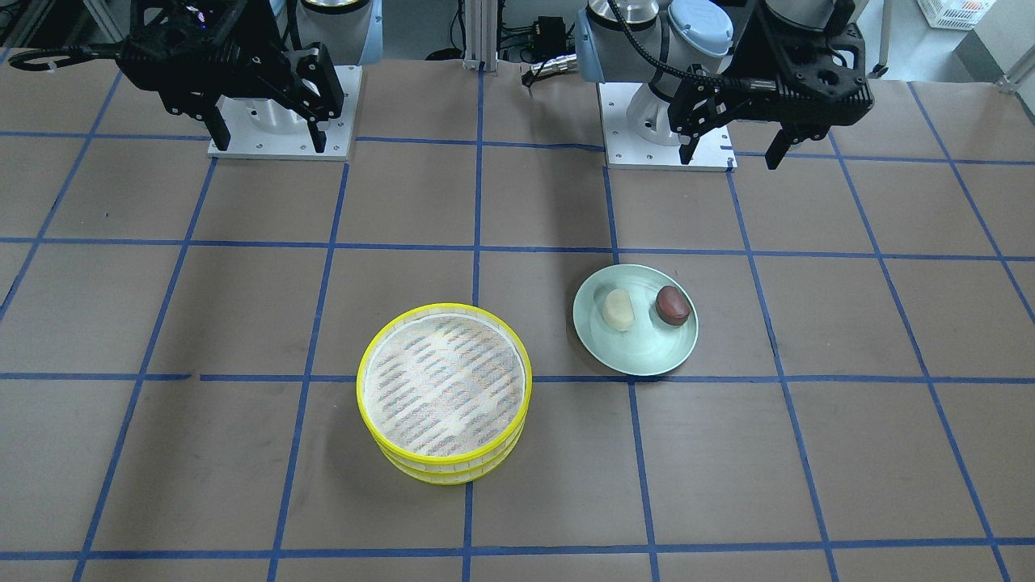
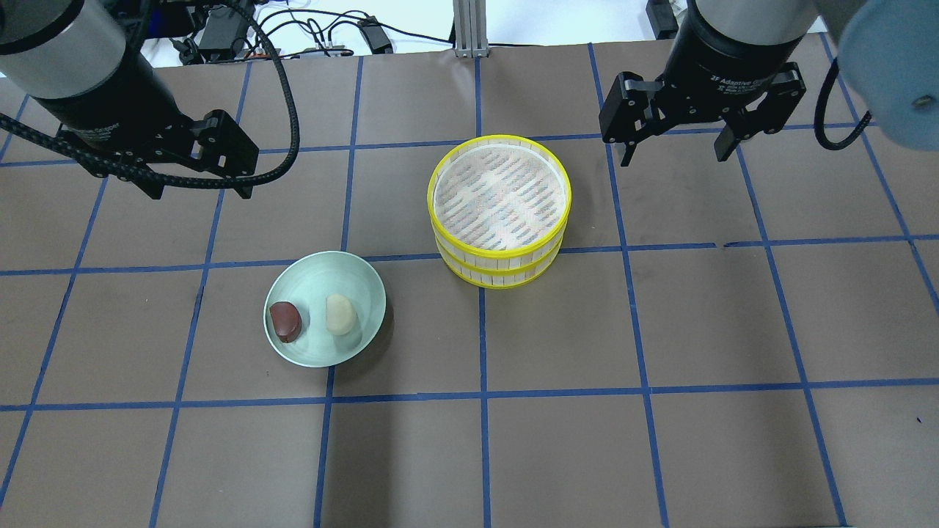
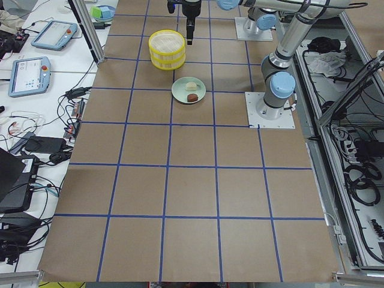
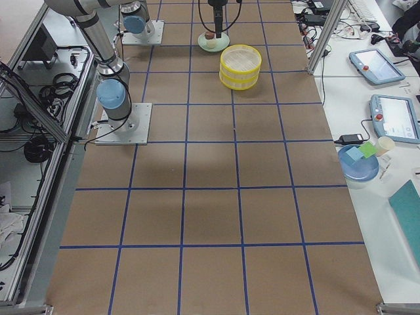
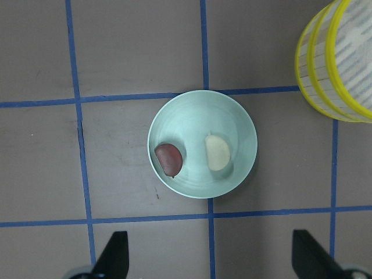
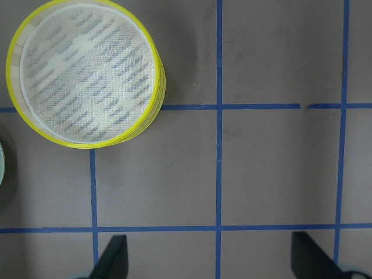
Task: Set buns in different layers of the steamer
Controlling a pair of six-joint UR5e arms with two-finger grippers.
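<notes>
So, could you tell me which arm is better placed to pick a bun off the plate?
Left. The plate with the white bun and brown bun lies on its side, and the left tool, open, has it squarely in its wrist view. The right tool is across the steamer from it.

Blue-taped table (image 2: 704, 323), pendant (image 3: 28, 75), blue bowl (image 4: 357, 172)

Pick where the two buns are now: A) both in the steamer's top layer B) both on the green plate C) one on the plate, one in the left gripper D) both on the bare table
B: the white bun and brown bun both lie on the plate; the steamer top layer holds nothing.
</notes>
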